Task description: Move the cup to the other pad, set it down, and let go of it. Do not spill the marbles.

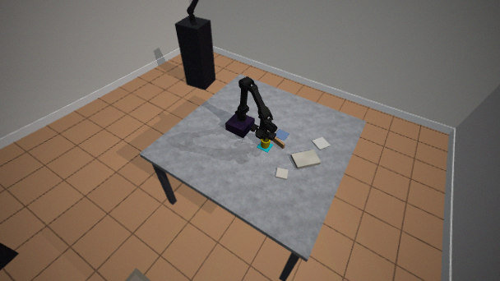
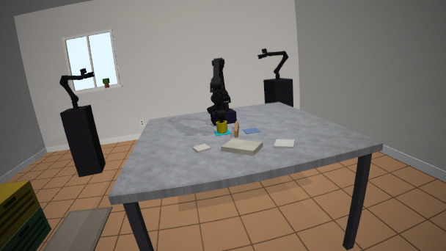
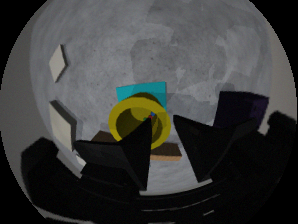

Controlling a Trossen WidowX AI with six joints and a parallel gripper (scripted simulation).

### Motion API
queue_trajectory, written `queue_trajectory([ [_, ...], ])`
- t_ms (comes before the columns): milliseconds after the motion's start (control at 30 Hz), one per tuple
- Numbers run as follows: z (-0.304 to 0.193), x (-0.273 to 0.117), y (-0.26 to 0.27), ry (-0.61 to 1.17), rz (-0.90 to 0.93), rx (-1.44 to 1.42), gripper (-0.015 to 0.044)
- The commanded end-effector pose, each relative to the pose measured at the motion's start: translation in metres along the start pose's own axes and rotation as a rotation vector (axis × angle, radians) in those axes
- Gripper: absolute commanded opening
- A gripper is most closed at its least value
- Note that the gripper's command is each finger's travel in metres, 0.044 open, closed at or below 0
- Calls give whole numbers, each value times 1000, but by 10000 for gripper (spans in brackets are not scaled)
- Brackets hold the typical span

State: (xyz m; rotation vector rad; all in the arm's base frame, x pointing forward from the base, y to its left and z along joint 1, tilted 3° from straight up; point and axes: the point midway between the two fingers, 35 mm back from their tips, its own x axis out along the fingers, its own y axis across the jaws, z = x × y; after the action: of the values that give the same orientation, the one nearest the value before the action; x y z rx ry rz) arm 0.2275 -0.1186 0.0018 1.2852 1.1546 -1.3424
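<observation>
Grey walls and orange floor tiles surround a grey desk (image 1: 230, 185) (image 2: 176, 165) (image 3: 200, 50). On it the yellow cup (image 1: 266, 144) (image 2: 221, 127) (image 3: 114, 123) stands upright on the cyan pad (image 1: 266, 149) (image 2: 227, 133) (image 3: 161, 92), mouth up, its long axis vertical, with no lean that can be made out. Small coloured marbles (image 3: 151, 116) show inside it in the wrist view; their number cannot be told.

The pincer (image 1: 265, 139) (image 2: 221, 121) (image 3: 161, 119) points down at the cup, partly open. One finger overlaps the mouth in the wrist view, the other sits outside the rim, and a gap separates them; neither grips the wall.

Beside the cup, a brown bar (image 1: 280, 142) (image 2: 236, 129) (image 3: 168, 158) stands on its narrow edge, between the cup and the blue pad (image 1: 282, 135) (image 2: 251, 131). That is the tight side for moving. Away from the bar, a broad stretch of desk runs out to its edge. Toward the exterior camera, a pale block (image 1: 306, 158) (image 2: 242, 146) (image 3: 62, 125) lies flat, well apart from the cup, one white tile (image 1: 321, 143) (image 2: 284, 143) on its right in that view and another (image 1: 281, 173) (image 2: 202, 147) (image 3: 57, 62) on its left.
</observation>
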Motion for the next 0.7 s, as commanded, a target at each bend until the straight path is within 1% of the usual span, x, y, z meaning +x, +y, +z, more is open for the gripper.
queue_trajectory([
  [0,1,-9,3,-4,7,0,146],
  [667,-1,-40,-2,-5,5,-3,146],
])
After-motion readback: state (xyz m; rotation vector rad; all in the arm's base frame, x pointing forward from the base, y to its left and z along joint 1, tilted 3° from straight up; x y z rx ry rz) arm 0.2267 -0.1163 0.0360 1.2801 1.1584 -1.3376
